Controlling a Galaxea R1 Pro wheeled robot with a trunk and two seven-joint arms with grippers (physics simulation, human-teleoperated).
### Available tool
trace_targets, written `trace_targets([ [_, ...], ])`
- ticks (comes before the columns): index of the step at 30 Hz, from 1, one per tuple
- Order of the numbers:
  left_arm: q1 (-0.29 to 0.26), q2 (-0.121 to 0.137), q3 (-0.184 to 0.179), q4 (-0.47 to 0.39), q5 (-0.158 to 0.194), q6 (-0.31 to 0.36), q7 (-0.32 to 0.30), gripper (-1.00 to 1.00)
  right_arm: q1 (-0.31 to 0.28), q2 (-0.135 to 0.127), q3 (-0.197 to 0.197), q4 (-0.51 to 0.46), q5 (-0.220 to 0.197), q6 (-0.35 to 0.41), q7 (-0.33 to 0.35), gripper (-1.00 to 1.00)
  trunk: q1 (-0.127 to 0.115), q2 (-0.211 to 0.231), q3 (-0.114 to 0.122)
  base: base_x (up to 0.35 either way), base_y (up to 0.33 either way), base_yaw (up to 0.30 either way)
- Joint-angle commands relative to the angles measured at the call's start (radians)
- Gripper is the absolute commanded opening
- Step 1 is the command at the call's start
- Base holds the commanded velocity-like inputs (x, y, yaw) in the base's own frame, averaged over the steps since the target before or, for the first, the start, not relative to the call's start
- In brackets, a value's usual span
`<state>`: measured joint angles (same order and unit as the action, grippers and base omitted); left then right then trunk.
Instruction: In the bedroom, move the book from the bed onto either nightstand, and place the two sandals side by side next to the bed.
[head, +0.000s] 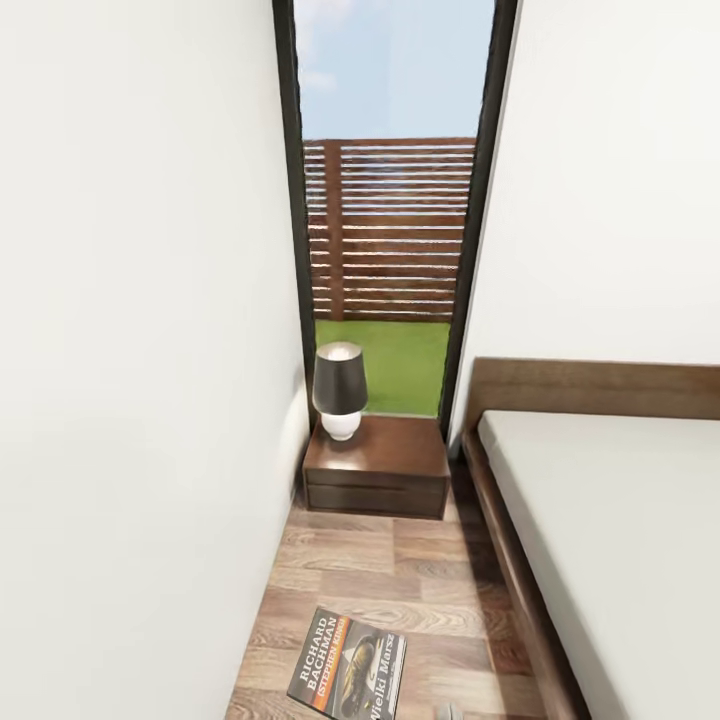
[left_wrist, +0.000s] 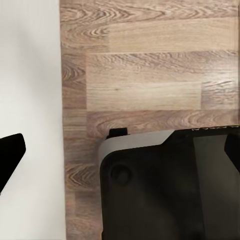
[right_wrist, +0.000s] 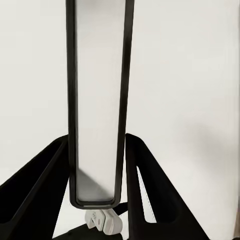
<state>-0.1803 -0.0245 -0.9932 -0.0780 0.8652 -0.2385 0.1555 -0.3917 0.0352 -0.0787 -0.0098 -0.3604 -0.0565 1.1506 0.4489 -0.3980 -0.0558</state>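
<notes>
Closed right pincer (right_wrist: 97, 139) (holding the book)

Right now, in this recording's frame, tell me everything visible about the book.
The book is a thin dark paperback held in the right pincer, cover toward the head view, above the wood-plank floor, in the aisle between the white wall and the bed. White "Richard Bachman" lettering runs along one edge beside an orange band, with a dark cover picture next to it. It is turned at an angle to the planks, short of the nightstand, and its near end is cut off by the head view's bottom edge. Only the right pincer touches it.
</notes>
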Motion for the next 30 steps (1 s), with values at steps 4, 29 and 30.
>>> trace_targets([
  [4,-0.001,0.000,-0.009,0.000,0.005,-0.002,0.006,1.00,-0.001,0.000,-0.010,0.001,0.008,-0.006,0.001,-1.00,0.001,-0.002,-0.002,0.296,-0.128,-0.006],
  [29,-0.001,0.000,-0.008,0.000,0.005,-0.002,0.006,1.00,-0.001,0.000,-0.010,0.000,0.008,-0.006,0.002,-1.00,0.001,-0.002,-0.002,0.275,-0.070,-0.001],
  [30,-0.001,0.000,-0.008,0.000,0.005,-0.002,0.006,1.00,-0.001,0.000,-0.010,0.000,0.008,-0.006,0.002,-1.00,0.001,-0.002,-0.002,0.275,-0.002,0.000],
])
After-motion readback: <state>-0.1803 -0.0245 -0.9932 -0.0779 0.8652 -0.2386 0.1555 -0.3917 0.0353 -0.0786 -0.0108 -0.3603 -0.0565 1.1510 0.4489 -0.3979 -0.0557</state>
